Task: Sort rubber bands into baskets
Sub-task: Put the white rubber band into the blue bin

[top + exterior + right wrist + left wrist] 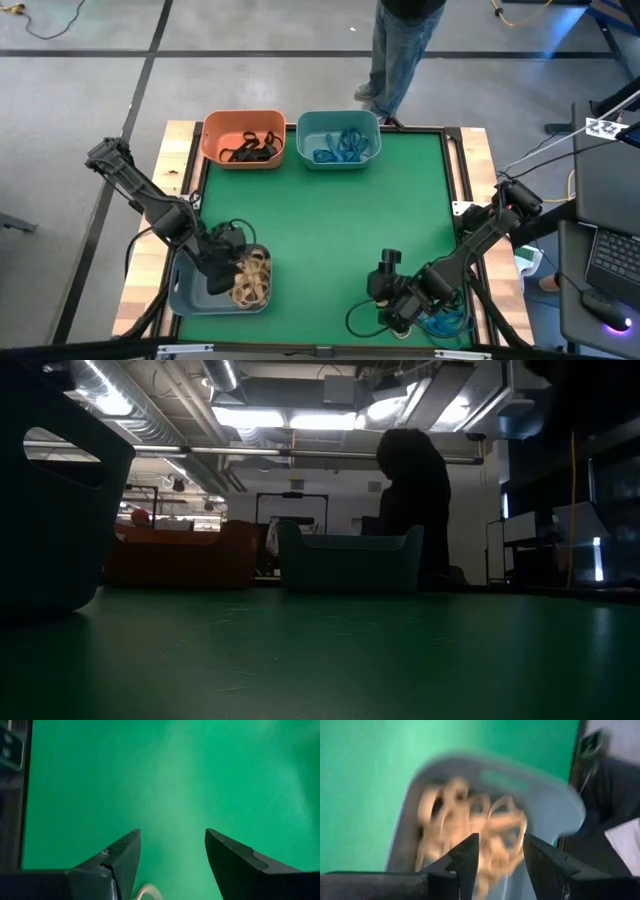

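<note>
A grey-blue basket (185,290) at the near left holds a heap of tan rubber bands (250,278). My left gripper (225,272) hangs open just over it; its fingertips (500,840) stand above the tan bands (490,827), nothing between them. The orange basket (243,138) at the far left holds black bands. The teal basket (338,138) beside it holds blue-teal bands. My right gripper (386,272) stands open over the green mat at the near right (172,832). A bit of a tan band (147,892) shows low between its fingers. My right gripper has a tan loop (147,892) far back beside one finger, at the picture's lower edge. I cannot tell whether the loop touches the finger or lies on the mat below.
Some blue-teal bands (445,322) lie by the right arm at the near right edge, beside a black cable (362,318). A person (400,50) stands beyond the far edge. A laptop (610,262) sits off the table's right side. The mat's middle (340,230) is bare.
</note>
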Tool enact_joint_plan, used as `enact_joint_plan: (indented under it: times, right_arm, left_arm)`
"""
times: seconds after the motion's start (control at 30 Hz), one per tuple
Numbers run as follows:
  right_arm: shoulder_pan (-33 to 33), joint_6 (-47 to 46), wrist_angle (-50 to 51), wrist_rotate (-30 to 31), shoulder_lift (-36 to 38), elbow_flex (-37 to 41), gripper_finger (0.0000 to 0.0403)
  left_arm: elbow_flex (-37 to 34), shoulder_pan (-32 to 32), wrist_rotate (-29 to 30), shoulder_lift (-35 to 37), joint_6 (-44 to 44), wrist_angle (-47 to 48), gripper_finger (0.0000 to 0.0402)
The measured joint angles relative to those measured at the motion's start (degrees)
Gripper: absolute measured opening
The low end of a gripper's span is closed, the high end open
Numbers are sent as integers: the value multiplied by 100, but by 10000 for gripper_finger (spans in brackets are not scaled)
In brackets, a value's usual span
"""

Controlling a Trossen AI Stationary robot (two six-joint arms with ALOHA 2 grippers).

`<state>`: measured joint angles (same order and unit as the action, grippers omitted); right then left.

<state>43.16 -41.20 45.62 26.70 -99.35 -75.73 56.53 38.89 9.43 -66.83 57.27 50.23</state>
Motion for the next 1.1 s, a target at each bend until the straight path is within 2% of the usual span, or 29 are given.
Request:
enact_joint_plan:
  times: [0.13, 0.23, 0.47, 0.57, 0.7, 0.9, 0.97, 1.1]
  right_arm:
    - [49, -629, 43, -756, -2, 352, 223]
    - [129, -1123, 36, -1123, -2, 745, 223]
    - [300, -1988, -241, -1830, -4, 1723, 222]
    - [295, -2115, -598, -1972, 8, 1999, 207]
    - [302, -2024, -833, -1882, 29, 2108, 149]
    - [302, -1698, -854, -1542, 6, 2042, 20]
    - [297, -1629, -815, -1303, 0, 2044, 9]
    - [200, -1517, -785, -969, -1, 2048, 30]
  left_arm:
    - [0, 0, 698, -128, -801, -735, 147]
    - [2, 0, 996, -243, -1282, -1101, 149]
    - [2, 0, 1142, -528, -1569, -1318, 145]
    - [2, 0, 1146, -616, -1571, -1322, 145]
    - [2, -1, 1190, -738, -1577, -1320, 147]
    - [2, -33, 1629, -933, -1805, -1422, 147]
    - [2, -68, 1786, -993, -1948, -1490, 146]
    - [2, -120, 1834, -1068, -2321, -1855, 141]
